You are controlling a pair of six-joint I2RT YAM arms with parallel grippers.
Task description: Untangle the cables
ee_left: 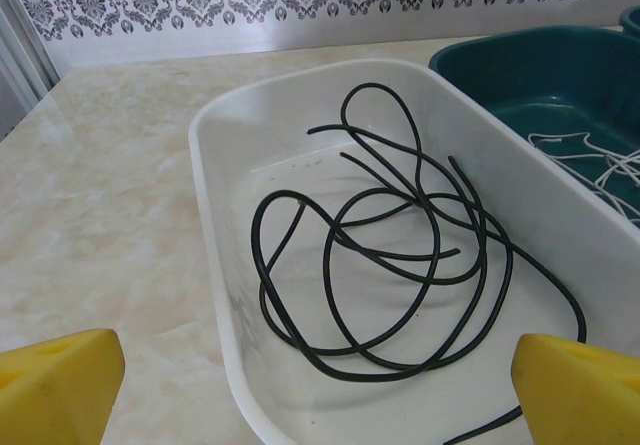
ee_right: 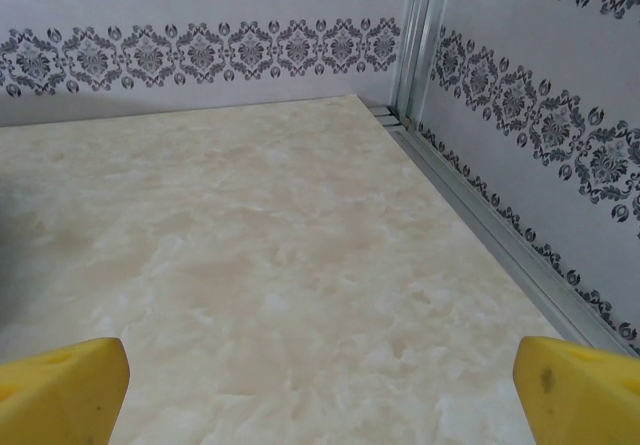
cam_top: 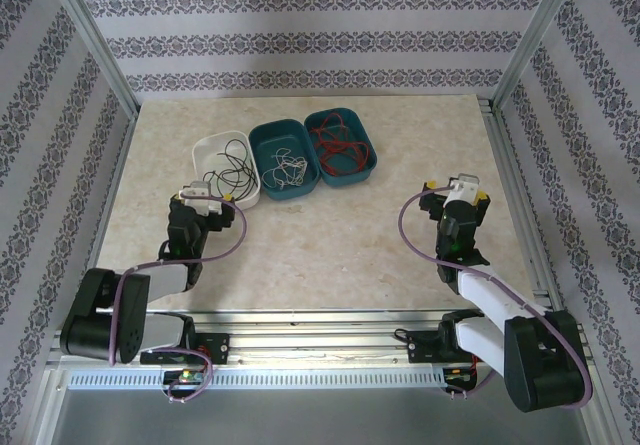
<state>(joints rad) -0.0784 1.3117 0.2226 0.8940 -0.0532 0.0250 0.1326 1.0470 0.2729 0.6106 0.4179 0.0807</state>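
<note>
A pale, marbled beige table top (cam_top: 320,265) sits inside a booth lined with white wallpaper (cam_top: 300,25) that has bands of dark floral damask. Silver metal posts (cam_top: 93,40) rise at the back corners, and a grooved metal rail (cam_top: 320,335) runs along the near edge. Towards the back of the table, three rounded plastic tubs stand side by side: a white tub (cam_top: 197,155) on the left, a teal tub (cam_top: 254,137) in the middle, and a second teal tub (cam_top: 373,160) on the right, set slightly farther back.

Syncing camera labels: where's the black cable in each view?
Top external: black cable coiled in the white tray, left of centre.
Left wrist: cable mid-frame, in that tray.
Right wrist: faces the far right corner of the marbled tabletop.
Shared landmark: that tabletop.
</note>
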